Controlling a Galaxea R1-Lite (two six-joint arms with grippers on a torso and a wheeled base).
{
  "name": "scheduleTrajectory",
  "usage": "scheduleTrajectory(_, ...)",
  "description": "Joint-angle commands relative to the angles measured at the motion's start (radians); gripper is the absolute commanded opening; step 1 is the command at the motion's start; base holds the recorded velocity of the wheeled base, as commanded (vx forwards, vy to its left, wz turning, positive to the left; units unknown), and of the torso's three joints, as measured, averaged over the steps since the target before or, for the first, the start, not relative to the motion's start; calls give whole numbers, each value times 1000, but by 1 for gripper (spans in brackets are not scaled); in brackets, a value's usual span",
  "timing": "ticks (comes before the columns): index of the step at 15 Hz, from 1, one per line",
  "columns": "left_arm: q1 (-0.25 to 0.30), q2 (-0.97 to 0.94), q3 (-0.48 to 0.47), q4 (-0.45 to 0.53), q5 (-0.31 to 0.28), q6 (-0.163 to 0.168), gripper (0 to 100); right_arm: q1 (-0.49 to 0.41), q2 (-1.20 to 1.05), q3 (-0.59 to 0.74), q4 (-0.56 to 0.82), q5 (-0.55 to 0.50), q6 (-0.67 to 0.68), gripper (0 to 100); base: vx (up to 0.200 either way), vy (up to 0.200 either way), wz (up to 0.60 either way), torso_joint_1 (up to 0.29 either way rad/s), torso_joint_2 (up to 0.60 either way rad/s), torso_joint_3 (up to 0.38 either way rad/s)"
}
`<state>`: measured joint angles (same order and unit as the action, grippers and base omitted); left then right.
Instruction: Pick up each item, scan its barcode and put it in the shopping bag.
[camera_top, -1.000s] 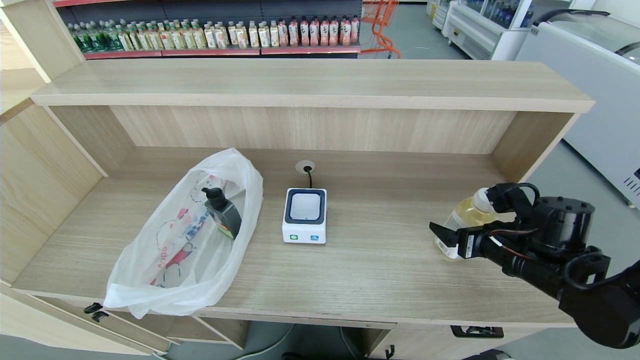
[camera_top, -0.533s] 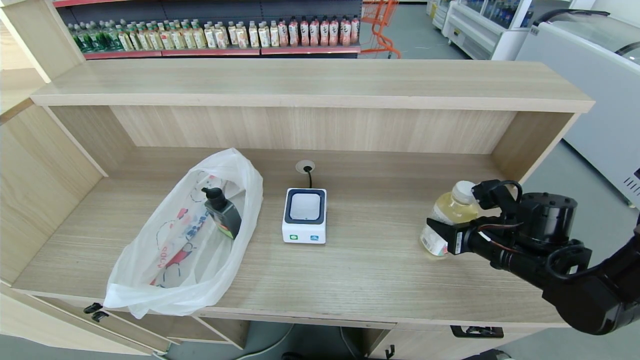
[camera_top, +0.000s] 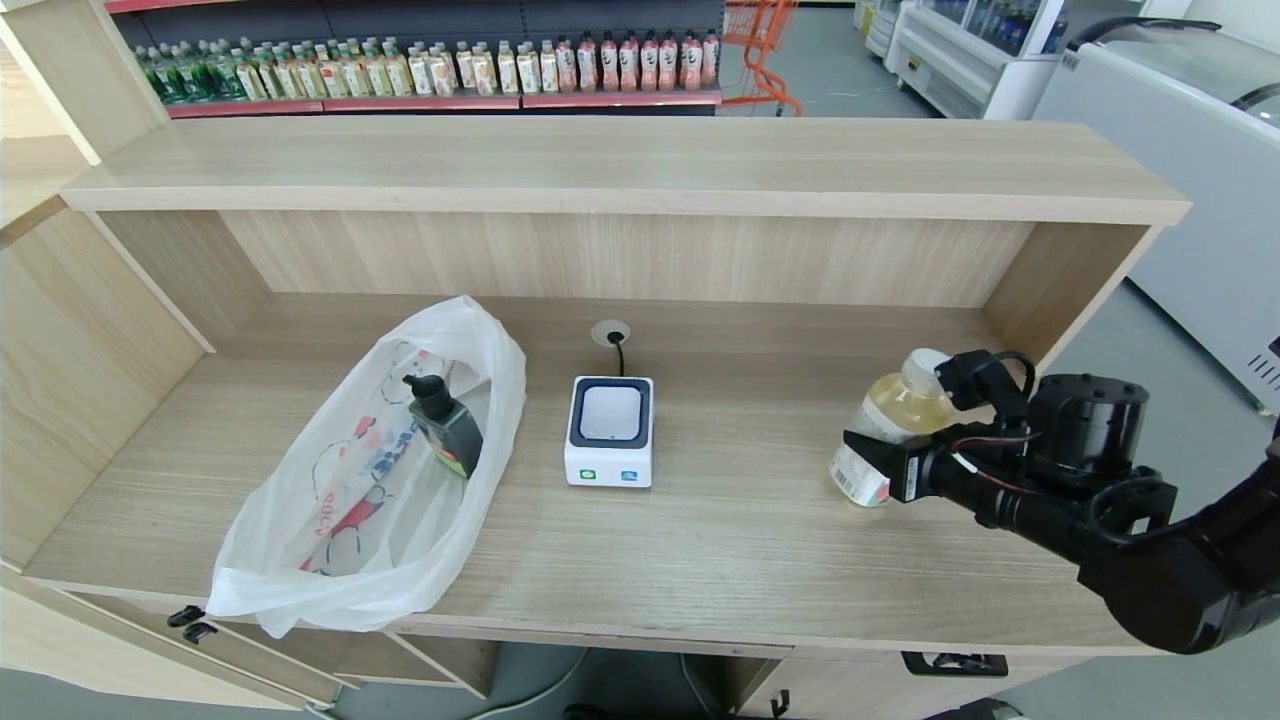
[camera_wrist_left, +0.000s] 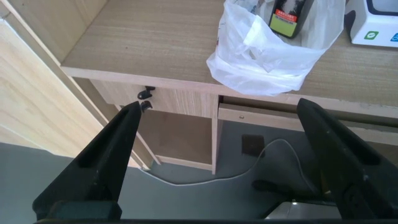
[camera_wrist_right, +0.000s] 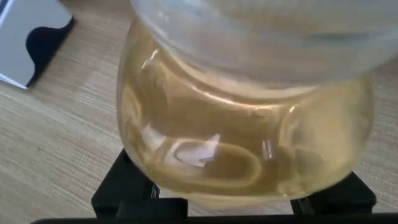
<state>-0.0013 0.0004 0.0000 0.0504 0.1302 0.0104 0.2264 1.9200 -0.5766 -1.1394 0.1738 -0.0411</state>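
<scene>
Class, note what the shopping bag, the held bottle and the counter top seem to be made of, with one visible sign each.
Shopping bag: thin, glossy plastic film; it is translucent and crumpled.
Bottle: probably clear plastic; yellowish liquid shows through and the wall carries highlights.
Counter top: matt wood or wood-look laminate; straight grain lines run along it.
</scene>
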Motion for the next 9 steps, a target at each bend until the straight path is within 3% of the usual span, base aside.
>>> scheduleTrajectory(1, 0, 0, 0, 0, 0, 0, 100, -2, -174, -71, 165, 70, 82, 0, 0, 0, 0, 0, 0, 0)
scheduleTrajectory(2, 0, 0, 0, 0, 0, 0, 100, -2, -308, -143, 405, 158, 145, 0, 0, 0, 0, 0, 0, 0)
scheduleTrajectory(4, 0, 0, 0, 0, 0, 0, 100, 4, -438, -204, 592, 316, 237, 0, 0, 0, 0, 0, 0, 0)
scheduleTrajectory(5, 0, 0, 0, 0, 0, 0, 100, 16, -493, -203, 609, 478, 268, 0, 0, 0, 0, 0, 0, 0)
scheduleTrajectory(6, 0, 0, 0, 0, 0, 0, 100, 30, -503, -204, 609, 539, 270, 0, 0, 0, 0, 0, 0, 0)
scheduleTrajectory(9, 0, 0, 0, 0, 0, 0, 100, 142, -504, -230, 610, 592, 274, 0, 0, 0, 0, 0, 0, 0)
